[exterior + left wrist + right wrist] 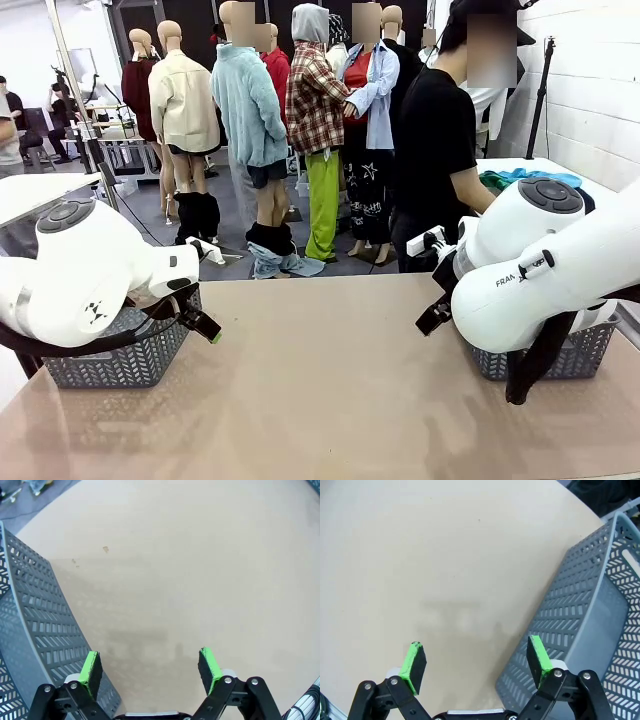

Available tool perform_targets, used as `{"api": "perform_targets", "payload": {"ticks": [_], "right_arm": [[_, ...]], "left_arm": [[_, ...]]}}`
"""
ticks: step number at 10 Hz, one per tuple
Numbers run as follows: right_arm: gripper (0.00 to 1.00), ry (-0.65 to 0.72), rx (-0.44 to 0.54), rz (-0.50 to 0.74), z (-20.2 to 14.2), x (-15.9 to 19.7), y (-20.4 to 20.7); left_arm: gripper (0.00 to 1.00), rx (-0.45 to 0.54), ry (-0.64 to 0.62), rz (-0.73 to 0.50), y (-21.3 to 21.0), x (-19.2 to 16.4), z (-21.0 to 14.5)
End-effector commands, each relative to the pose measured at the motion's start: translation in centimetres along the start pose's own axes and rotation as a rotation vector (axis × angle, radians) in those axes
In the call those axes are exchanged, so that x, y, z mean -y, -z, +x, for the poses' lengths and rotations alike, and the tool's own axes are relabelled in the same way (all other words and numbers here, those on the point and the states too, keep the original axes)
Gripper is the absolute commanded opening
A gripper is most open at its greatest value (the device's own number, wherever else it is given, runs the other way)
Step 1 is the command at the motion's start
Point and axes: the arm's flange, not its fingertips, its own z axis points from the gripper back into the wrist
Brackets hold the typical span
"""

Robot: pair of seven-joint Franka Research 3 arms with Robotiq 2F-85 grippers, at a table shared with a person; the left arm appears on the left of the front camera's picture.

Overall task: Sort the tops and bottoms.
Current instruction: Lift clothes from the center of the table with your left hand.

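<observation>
A sky-blue top [545, 177] and an emerald green bottom [494, 182] lie bunched on a white table at the back right, beside a person in black [435, 140] who stands at the far edge. My left gripper [203, 326] hangs open over the tan table next to the left basket; in the left wrist view the left gripper [149, 655] has nothing between its green pads. My right gripper [432, 318] also stands open just left of the right basket, and in the right wrist view the right gripper [475, 642] holds nothing.
A grey slotted basket [130, 352] sits at the table's left edge, seen close as the basket wall [35, 620]. A second grey basket [585, 352] sits at the right, its wall [590, 610] beside my right fingers. The tan tabletop [330, 390] spans between them.
</observation>
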Motion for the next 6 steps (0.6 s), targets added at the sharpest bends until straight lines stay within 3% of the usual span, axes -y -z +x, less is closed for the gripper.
{"api": "perform_targets", "payload": {"ticks": [1, 6], "right_arm": [[1.0, 0.0, 0.0, 0.0, 0.0, 0.0, 0.0], [1.0, 0.0, 0.0, 0.0, 0.0, 0.0, 0.0]], "left_arm": [[1.0, 0.0, -0.004, 0.0, 0.0, -0.16, -0.04], [1.0, 0.0, 0.0, 0.0, 0.0, 0.0, 0.0]]}}
